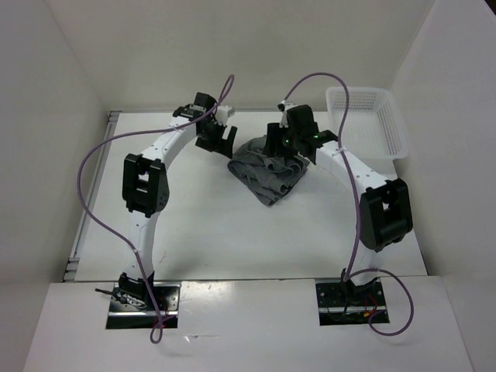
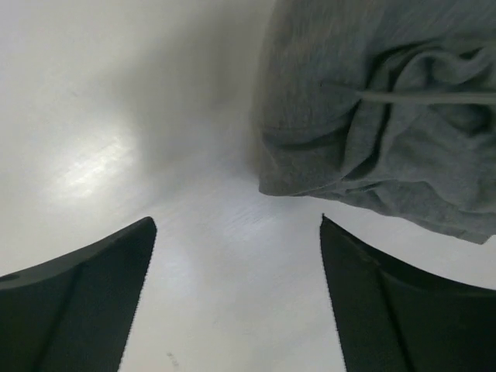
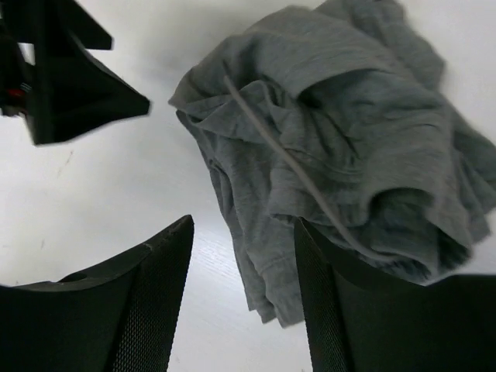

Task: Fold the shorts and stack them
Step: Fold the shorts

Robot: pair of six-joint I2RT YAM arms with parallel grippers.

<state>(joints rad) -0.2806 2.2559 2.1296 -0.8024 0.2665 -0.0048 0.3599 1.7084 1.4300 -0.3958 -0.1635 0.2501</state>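
Since the shorts [image 1: 265, 177] lie in a crumpled grey heap toward the far side of the table [image 1: 194, 232], nothing is folded yet by my reading, and I have to spread them flat first. From overhead, the right gripper [image 1: 293, 149] sits over the far part of the heap. Through its own wrist camera I see its jaws standing apart, bare table showing in the gap, a loose edge of cloth reaching into that gap and one jaw above the bundle. I cannot see anything pinched. The left gripper [image 2: 236, 256] hovers just beside the heap's left edge. Its jaws are spread wide and empty, with the fabric ahead of them and off to one side.

I judge this to be light, limp jersey. It will drape, bunch and drag rather than hold a shape, and it should not slip much once clamped. Grabbing the middle of the pile would only lift a wad. I would go for an edge with some body: the stitched hem [image 2: 310, 188] lying close to the left gripper, or the waistband where the thin cord [image 3: 283, 151] runs, though I cannot make out the band itself among the wrinkles. The white mesh basket [image 1: 370, 120] stands well apart at the far right.
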